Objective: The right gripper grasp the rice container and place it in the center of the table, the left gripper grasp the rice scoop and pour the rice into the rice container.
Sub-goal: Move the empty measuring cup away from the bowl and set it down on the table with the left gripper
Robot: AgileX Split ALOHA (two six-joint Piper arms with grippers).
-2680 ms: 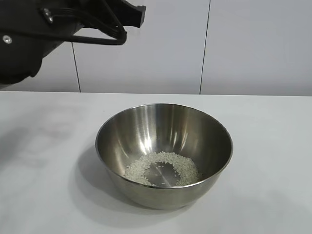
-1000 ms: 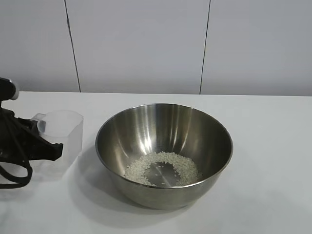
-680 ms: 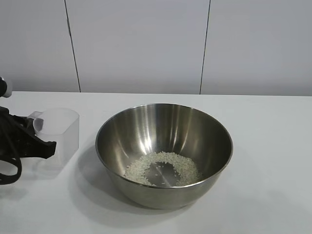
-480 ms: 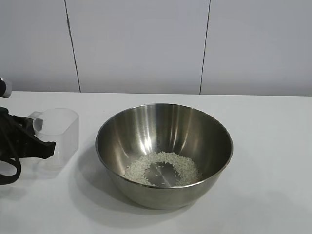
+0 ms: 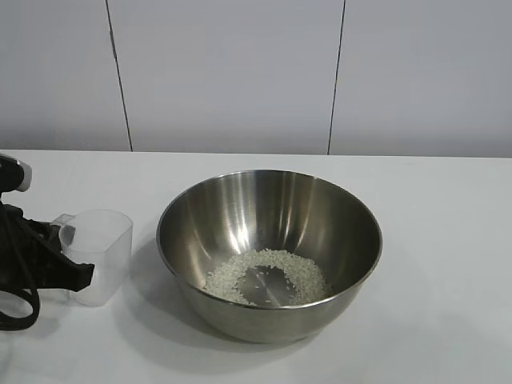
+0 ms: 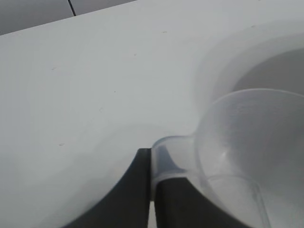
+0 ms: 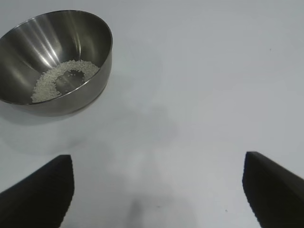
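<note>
Sitting near the middle of the white tabletop, the stainless-steel rice container holds a thin ring of uncooked rice around a bare patch of its shiny bottom. Just beside it, toward the exterior view's left edge, stands the translucent plastic rice scoop, upright and looking empty. The left gripper has its jaws clenched on the scoop's small side handle, which the left wrist view shows pinched between the black fingers. The right gripper hangs above bare tabletop, well apart from the steel bowl, its jaws released and spread wide. No label, brand or writing can be read on bowl or scoop.
</note>
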